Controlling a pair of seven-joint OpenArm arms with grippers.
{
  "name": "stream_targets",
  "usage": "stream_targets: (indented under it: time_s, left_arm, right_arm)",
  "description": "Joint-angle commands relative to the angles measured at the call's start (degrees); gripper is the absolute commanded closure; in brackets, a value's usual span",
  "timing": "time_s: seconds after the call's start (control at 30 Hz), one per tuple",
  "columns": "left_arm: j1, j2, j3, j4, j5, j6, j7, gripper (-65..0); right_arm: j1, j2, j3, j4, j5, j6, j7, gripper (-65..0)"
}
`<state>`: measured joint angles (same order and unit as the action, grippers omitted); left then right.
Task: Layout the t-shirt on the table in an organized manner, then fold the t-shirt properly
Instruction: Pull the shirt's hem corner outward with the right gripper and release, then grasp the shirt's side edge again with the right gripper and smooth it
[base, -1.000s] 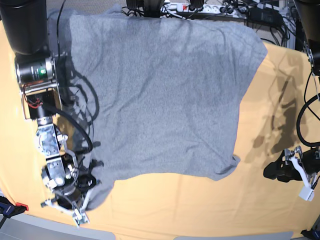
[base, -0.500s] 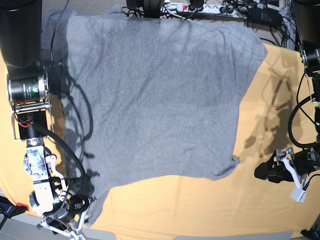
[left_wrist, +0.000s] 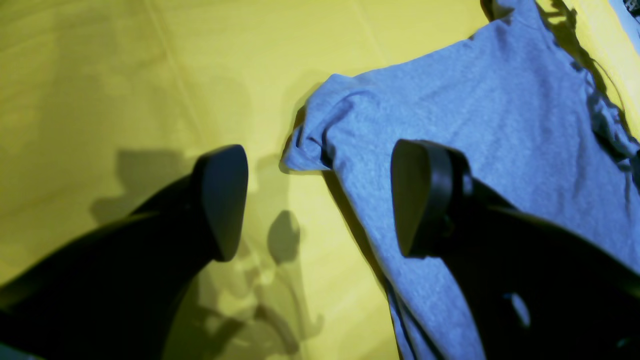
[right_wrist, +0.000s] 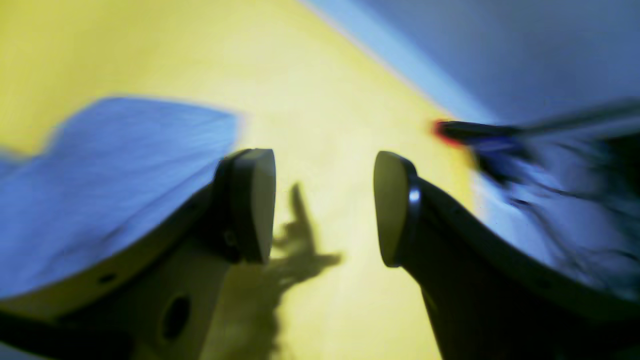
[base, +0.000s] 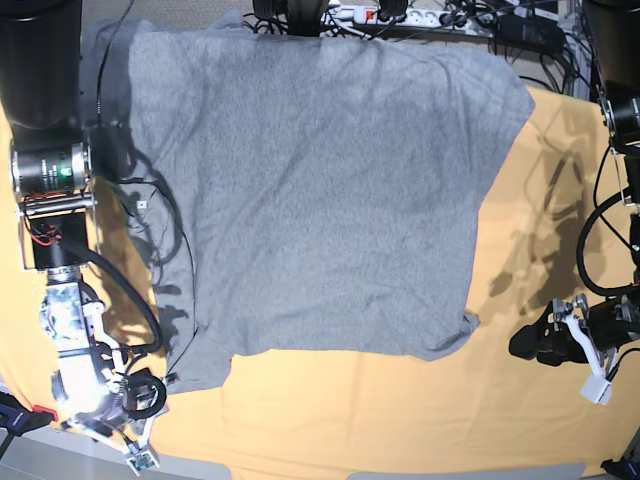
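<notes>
The grey t-shirt (base: 320, 190) lies spread on the yellow table (base: 350, 420) with its plain side up, and no lettering shows. My right gripper (base: 110, 440) hovers open at the near-left corner, just off the shirt's lower-left flap (base: 195, 365). In the blurred right wrist view, that gripper (right_wrist: 324, 207) holds nothing, with the t-shirt (right_wrist: 100, 165) beside its left finger. My left gripper (base: 565, 350) is open over bare cloth to the right of the shirt. In the left wrist view, the gripper (left_wrist: 320, 200) is empty, and the t-shirt's curled corner (left_wrist: 320, 145) lies just beyond it.
A power strip and tangled cables (base: 400, 15) run along the far edge behind the shirt. A red and blue clamp (base: 20, 415) sits at the near-left table edge, also blurred in the right wrist view (right_wrist: 450, 132). Arm cables hang at the right (base: 610, 230).
My right gripper has opened and let go of the shirt's lower-left flap, then drawn back toward the near-left corner. The flap now rests flatter. The left arm shifted slightly left.
</notes>
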<state>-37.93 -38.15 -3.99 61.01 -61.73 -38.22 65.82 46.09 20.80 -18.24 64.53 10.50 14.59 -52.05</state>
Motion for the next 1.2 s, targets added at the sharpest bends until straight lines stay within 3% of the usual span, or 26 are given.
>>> stream_targets:
  time_s: [0.0,0.1,0.17,0.27,0.53,0.77,1.17]
  left_arm:
    - [-1.9,-1.07,-0.59,0.74,-1.55,-0.37,-1.29,-45.1]
    - [-1.9,-1.05,-0.59,0.74,-1.46,-0.39,-1.29,-45.1]
    - [-1.92,-1.05,-0.59,0.74,-1.6,-0.7,-1.33,-45.1]
    - [-1.92,-1.05,-0.59,0.74,-1.57,-1.44,-1.49,-45.1]
    - [-1.92,-1.03,-0.59,0.74,-1.57,-1.44,-1.51,-45.1]
    - [-1.9,-1.05,-0.59,0.74,-1.55,-1.42,-1.49,-45.1]
    - [-1.9,-1.05,-0.59,0.74,-1.57,-1.42,-1.46,-45.1]
  right_arm:
    - [1.97,1.09,0.33,0.87,3.15,1.53,-1.36,-33.5]
    - [0.35,3.02,0.35,0.87,14.78,5.68,-7.5,-33.5]
    - [-1.01,4.48,0.35,0.9,21.03,7.82,-8.72,-33.5]
    - [-3.82,6.23,1.42,1.05,25.46,10.58,-9.14,-33.5]
    - [-13.05,7.13,16.68,1.11,40.92,19.63,-16.57,-33.5]
    - [-19.08,6.84,27.58,1.11,48.24,21.09,-23.17,-33.5]
    - [-25.94,6.36,28.0,1.09,45.57,21.49,-20.63,-33.5]
